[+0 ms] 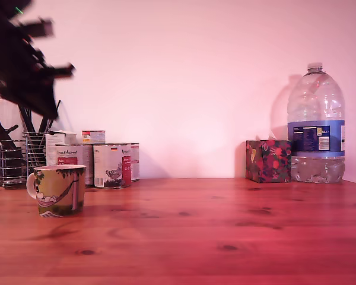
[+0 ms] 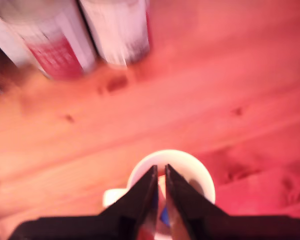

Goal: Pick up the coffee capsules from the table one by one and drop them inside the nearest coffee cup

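Seemingly the step in hand is a drop into the coffee cup (image 1: 58,190), and doing it well means centring the jaws over the white opening before letting go, low enough that nothing bounces off the rim. In the wrist view the gripper (image 2: 160,172) points at a slant down at the cup's mouth, its two dark jaws drawn nearly together with only a thin slit between them. Something bluish shows low in that slit, but blur keeps me from telling whether a capsule is pinched there or lies inside the cup. The cup stands on the counter (image 1: 225,231) at the exterior view's near left, in front of the tin cans (image 1: 113,164). The arm hangs above it, well clear of the rim. No loose capsules show on the counter.
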You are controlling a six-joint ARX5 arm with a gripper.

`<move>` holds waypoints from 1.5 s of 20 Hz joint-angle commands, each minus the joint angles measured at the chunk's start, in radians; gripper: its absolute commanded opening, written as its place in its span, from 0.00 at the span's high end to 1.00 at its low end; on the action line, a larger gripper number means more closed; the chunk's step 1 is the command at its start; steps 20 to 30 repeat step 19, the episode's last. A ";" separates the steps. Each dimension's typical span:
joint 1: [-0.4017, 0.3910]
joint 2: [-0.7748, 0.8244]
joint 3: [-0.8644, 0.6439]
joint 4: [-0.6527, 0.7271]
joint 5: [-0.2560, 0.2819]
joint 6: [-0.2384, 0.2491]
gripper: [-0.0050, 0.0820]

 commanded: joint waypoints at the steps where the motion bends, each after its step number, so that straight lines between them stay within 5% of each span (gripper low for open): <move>1: 0.000 -0.068 -0.065 0.044 0.013 -0.007 0.94; 12: 0.000 -0.388 -0.204 -0.054 0.034 -0.055 0.94; 30: 0.000 -0.401 -0.204 -0.072 0.034 -0.054 0.94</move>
